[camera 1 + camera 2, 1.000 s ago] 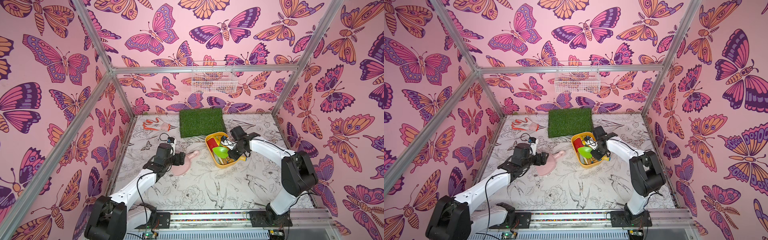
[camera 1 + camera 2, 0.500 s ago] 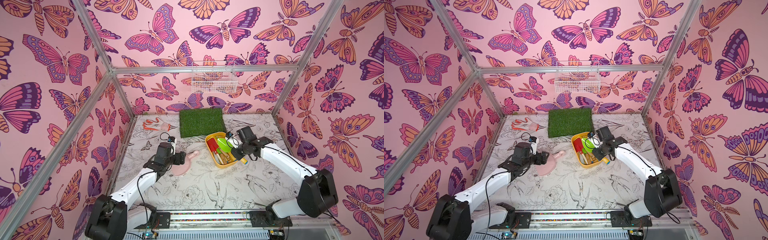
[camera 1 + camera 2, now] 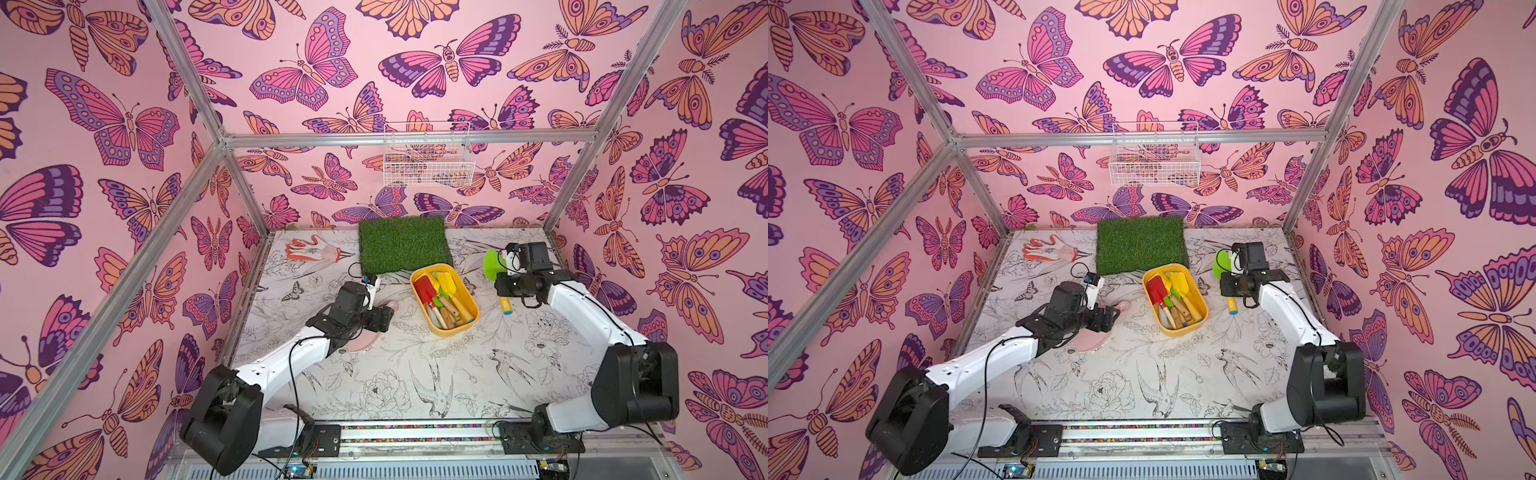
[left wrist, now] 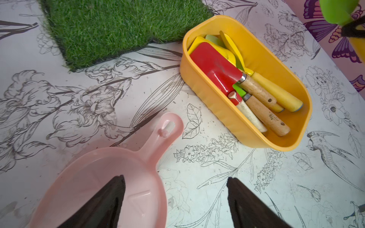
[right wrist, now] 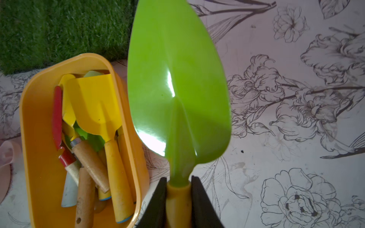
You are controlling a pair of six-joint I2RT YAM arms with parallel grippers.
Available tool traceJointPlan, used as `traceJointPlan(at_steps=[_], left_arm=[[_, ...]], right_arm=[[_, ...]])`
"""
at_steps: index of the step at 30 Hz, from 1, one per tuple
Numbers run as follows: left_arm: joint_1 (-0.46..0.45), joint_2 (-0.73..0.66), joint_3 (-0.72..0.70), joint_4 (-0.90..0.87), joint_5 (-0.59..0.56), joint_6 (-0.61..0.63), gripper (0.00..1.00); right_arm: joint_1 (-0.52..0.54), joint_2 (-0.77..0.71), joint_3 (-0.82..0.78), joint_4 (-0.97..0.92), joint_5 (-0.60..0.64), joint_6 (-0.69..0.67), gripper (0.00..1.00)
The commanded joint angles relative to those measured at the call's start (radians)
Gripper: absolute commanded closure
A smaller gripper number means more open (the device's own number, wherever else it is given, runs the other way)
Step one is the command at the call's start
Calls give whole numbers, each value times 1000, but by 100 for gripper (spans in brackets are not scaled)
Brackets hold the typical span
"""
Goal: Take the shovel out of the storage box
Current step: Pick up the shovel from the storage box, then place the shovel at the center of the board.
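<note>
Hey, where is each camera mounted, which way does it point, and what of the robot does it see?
Top views: high above the robot's base, facing down and forward over the table; left arm and right arm show whole.
Left wrist: on the left arm, facing dustpan and box past the open left gripper; only its fingertips show.
Right wrist: on the right arm, facing along the shovel clamped in the right gripper; only fingertips show.
Shared: both wrist views show box and grass mat.
</note>
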Motion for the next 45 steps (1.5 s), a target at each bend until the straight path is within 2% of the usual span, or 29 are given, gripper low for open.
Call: traceJointPlan(at_steps=[1,9,18,21,23,24,26,29,33,37,41,45], left_arm=[[-33,30,27,-4,13,-1,13],[-62,74,44,15,38,-22,13],[-61,109,59,30,61,-35,12],[-61,113,63,30,58,-63,12],[-61,105,64,32,54,-103,13],[-61,100,64,30,53,-118,13],[-61,84,62,30,43,-161,13],[-60,61,62,21,42,-205,14],[-64,37,60,3,3,-196,17],[-70,66,32,32,-34,-181,17],[-80,90,20,53,-17,-106,16],[-88,61,7,70,-2,-115,15]], right_arm=[[-11,114,80,-1,-35,25,86],[-31,359,237,7,-93,40,86],[-44,511,325,6,-96,33,83],[-44,534,336,5,-97,30,75],[-46,552,358,-16,-107,26,60],[-45,554,360,-17,-103,26,55],[-46,539,347,-4,-90,28,42],[-45,483,307,26,-55,41,31],[-25,357,243,74,-40,100,30],[92,227,216,52,-5,123,28],[243,177,265,-72,55,140,33],[348,179,283,-146,56,161,42]])
